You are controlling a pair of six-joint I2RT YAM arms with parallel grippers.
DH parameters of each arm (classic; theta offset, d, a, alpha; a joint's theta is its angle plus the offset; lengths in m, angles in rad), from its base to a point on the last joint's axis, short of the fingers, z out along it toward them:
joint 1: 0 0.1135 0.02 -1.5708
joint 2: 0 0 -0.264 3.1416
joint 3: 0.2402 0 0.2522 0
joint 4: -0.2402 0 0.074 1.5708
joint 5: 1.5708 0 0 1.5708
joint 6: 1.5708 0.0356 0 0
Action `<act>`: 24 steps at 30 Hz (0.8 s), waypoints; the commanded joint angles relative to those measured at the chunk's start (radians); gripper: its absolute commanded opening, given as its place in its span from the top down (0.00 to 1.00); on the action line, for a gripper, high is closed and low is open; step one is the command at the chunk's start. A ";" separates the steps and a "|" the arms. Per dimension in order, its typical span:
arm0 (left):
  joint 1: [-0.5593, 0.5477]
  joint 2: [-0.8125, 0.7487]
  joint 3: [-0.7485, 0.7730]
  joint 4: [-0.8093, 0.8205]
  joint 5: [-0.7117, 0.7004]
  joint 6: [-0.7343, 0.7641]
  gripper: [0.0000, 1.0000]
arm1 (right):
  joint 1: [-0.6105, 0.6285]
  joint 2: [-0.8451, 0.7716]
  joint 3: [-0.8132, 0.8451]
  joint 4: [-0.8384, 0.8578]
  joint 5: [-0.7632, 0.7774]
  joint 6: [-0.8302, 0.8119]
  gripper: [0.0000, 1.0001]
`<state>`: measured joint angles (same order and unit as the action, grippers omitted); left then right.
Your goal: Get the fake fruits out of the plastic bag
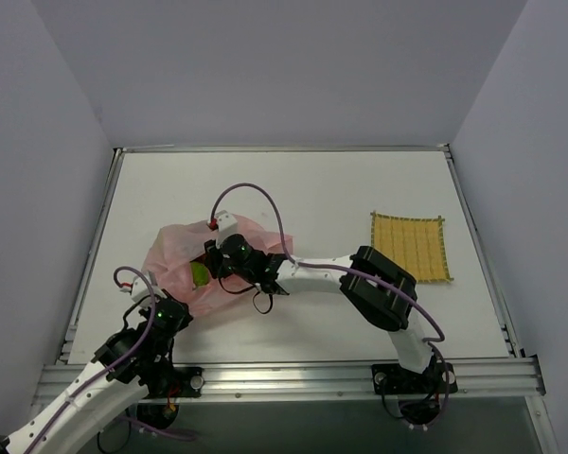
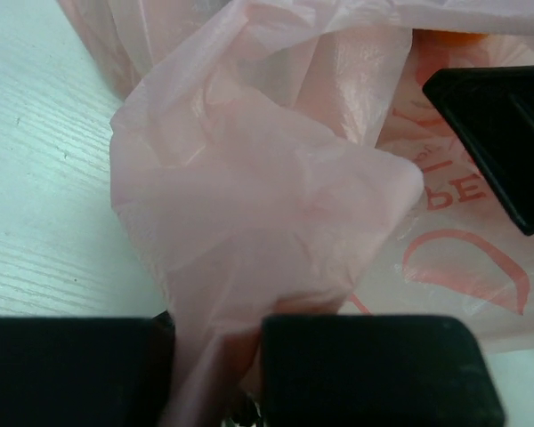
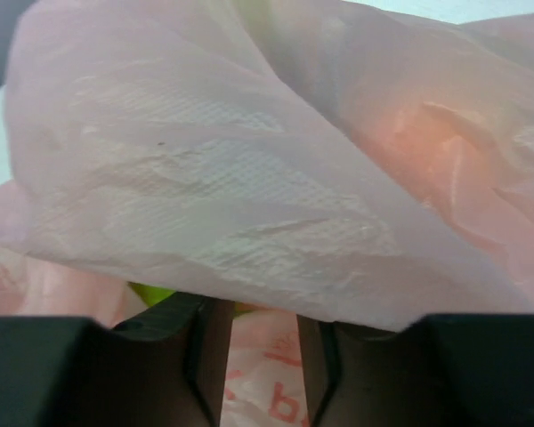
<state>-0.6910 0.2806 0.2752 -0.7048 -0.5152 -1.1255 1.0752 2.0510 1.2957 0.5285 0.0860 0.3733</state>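
- Overhead view: bright, even, soft light, with only faint shadows on the white table.
- Wrist views: very close and soft-focused; the thin translucent pink plastic bag glows with mild glare.

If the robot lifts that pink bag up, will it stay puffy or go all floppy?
Most likely floppy: the pink bag is thin, crinkly film, folded and bunched where the left tool pinches it. It probably weighs almost nothing itself, but the lime-green fruit showing inside it could make it sag and swing.
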 commanded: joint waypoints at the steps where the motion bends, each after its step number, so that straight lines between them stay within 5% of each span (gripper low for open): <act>1: -0.008 -0.003 0.061 -0.056 -0.040 -0.028 0.98 | 0.009 -0.063 0.001 0.079 -0.018 0.016 0.69; 5: -0.010 -0.008 0.085 -0.058 -0.063 -0.013 0.98 | 0.020 0.009 0.025 0.093 -0.072 0.044 0.42; 11: -0.012 -0.003 0.137 -0.114 -0.098 -0.014 0.98 | 0.020 0.083 0.089 0.105 -0.144 0.067 0.19; 17: -0.016 0.005 0.091 -0.140 -0.078 -0.108 0.98 | 0.019 0.113 0.125 0.111 -0.216 0.079 0.06; 24: -0.019 0.008 0.090 -0.137 -0.098 -0.109 0.98 | 0.011 0.202 0.201 0.077 -0.264 0.088 0.04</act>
<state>-0.7013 0.2749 0.3622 -0.8230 -0.5842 -1.2144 1.0885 2.2135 1.4464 0.5953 -0.1387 0.4473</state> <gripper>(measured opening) 0.029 0.956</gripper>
